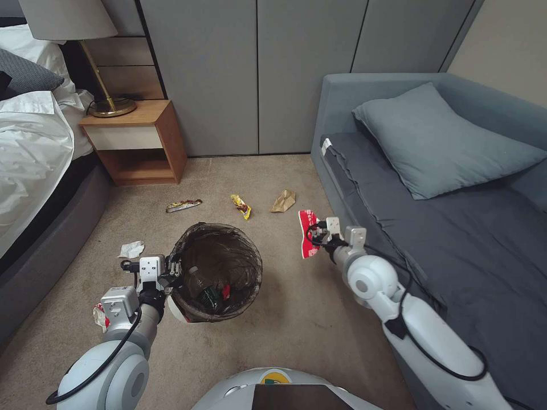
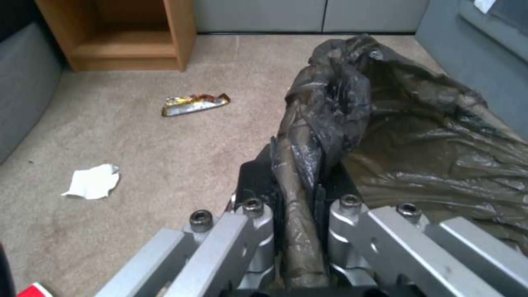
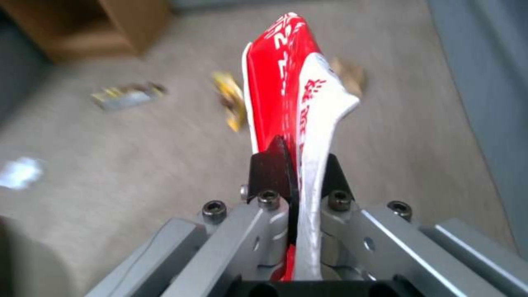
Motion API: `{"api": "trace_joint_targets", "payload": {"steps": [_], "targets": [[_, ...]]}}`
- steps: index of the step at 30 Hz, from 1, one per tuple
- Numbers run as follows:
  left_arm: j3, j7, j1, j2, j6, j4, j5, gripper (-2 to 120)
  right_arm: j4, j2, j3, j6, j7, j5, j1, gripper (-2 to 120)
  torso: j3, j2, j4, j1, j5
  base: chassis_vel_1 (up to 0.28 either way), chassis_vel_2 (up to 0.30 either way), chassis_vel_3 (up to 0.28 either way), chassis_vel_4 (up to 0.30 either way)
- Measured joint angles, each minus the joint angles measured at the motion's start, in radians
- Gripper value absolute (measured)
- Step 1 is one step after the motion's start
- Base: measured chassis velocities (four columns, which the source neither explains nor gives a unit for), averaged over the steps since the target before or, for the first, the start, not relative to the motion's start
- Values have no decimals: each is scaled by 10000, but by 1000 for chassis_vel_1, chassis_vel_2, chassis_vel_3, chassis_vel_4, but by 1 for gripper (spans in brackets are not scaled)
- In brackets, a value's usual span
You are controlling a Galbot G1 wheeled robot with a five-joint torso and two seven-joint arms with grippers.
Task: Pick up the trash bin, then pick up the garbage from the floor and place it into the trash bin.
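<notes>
Head view: the left gripper (image 1: pixel 171 272) pinches the 9 o'clock rim of the round white trash bin with dark liner bag (image 1: pixel 216 273), bottle already inside. At 3 o'clock from it, the right gripper (image 1: pixel 318 232) grips a crushed red-white paper cup (image 1: pixel 307 233), not yet dropped in. Wrappers, a brown paper bag (image 1: pixel 283 200) and white tissue (image 1: pixel 131 249) remain on beige carpet (image 1: pixel 285 319).

Left wrist view: jaws closed on the liner fold (image 2: pixel 300 194).

Right wrist view: jaws clamp the cup (image 3: pixel 291 95).

Open carpet (image 1: pixel 285 296) between trash bin (image 1: pixel 216 273) and sofa (image 1: pixel 444 239), bed (image 1: pixel 34 188) bounding the left, nightstand (image 1: pixel 137 142) far left, wrappers (image 1: pixel 183 205) and paper bag (image 1: pixel 284 200) scattered on the far floor, tissue (image 1: pixel 131 249) left of bin.
</notes>
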Motion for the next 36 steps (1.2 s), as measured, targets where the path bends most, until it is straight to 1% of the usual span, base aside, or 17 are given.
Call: {"api": "trace_joint_targets", "payload": {"steps": [3,4,6,9,10,12,20,23,24,27,28,31,32,34,36], "targets": [[0,-4,23,-7,14,0,1,7,624,-235,213,-101,-197,267,-9,0,0,0,0,0,0,0,0,0,0],[3,-8,49,-12,19,-2,1,7,1063,-431,364,-124,-513,315,-5,0,0,0,-1,0,1,0,0,0,0],[9,-11,66,-15,20,-2,-2,7,1255,-523,418,-116,-697,311,7,0,0,0,-3,0,-1,0,0,0,0],[47,-27,118,-19,27,-4,-10,7,2043,-788,518,-77,-1354,444,143,0,0,0,-1,0,-1,0,0,0,0],[47,-27,118,-19,27,-4,-10,7,2043,-788,518,-77,-1354,444,143,0,0,0,-1,0,-1,0,0,0,0],[93,-43,156,-11,58,-6,-29,7,2478,-885,393,-67,-1700,659,330,0,0,0,-1,0,-1,0,0,0,0],[123,-64,188,26,85,-8,-70,7,2913,-937,-122,-59,-2219,700,912,0,0,0,-1,0,-2,0,0,0,0],[155,-92,126,75,109,-8,-106,7,2939,-924,-682,-64,-2647,726,1458,0,0,0,-2,0,-2,0,0,0,0],[155,-92,126,75,109,-8,-106,7,2939,-924,-682,-64,-2647,726,1458,0,0,0,-2,0,-2,0,0,0,0],[218,-107,108,54,124,-8,-117,7,2770,-908,-1629,10,-2910,661,2041,0,0,0,-2,0,-3,0,0,0,0],[218,-107,108,54,124,-8,-117,7,2770,-908,-1629,10,-2910,661,2041,0,0,0,-2,0,-3,0,0,0,0],[225,-112,72,36,126,-8,-117,7,2589,-833,-2544,65,-2935,494,2618,0,1,-1,-1,0,-3,0,0,0,0],[225,-112,72,36,126,-8,-117,7,2589,-833,-2544,65,-2935,494,2618,0,1,-1,-1,0,-3,0,0,0,0],[210,-113,40,33,135,-8,-127,7,2481,-761,-3150,-15,-2826,493,3031,0,1,0,0,0,-4,0,0,0,0],[208,-113,30,33,138,-8,-132,7,2424,-752,-3346,-40,-2789,489,3150,0,1,-1,0,0,-4,0,0,0,0]]}}
